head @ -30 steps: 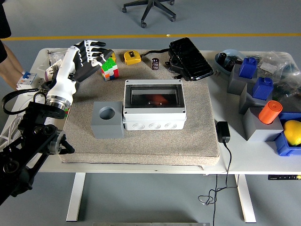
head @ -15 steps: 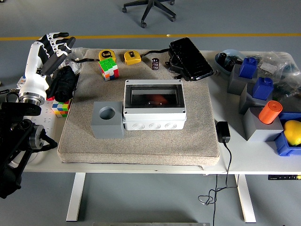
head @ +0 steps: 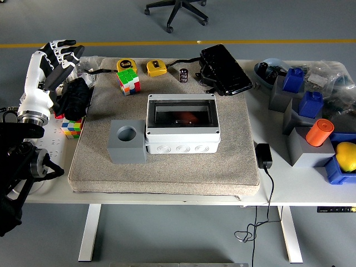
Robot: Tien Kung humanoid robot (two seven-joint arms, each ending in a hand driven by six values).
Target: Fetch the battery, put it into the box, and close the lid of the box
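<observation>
Head view: fingers [head: 67, 49] of the left hand [head: 58, 55] are spread and hold nothing; the hand is raised over the worktop's [head: 278, 186] far-left corner, with the white forearm running down toward the left edge. The right hand is not visible.

Below the hand lie a black bundle [head: 74, 99] and a colour cube [head: 72, 127] near the left edge. A beige mat [head: 167, 167] covers the middle of the worktop. The box [head: 182, 123] sits at the mat's centre, its clear lid lying flat over the opening, with a reddish item showing dimly through it. A grey block [head: 128, 141] with a round hole touches the box's left side.

The battery [head: 183, 75], a small dark cylinder, stands upright near the far edge, between a yellow tape measure [head: 156, 68] and a black case [head: 224, 70]. A second colour cube [head: 129, 82] sits at the mat's far-left corner. Blue and grey holders and an orange cylinder [head: 319, 132] crowd the right edge.
</observation>
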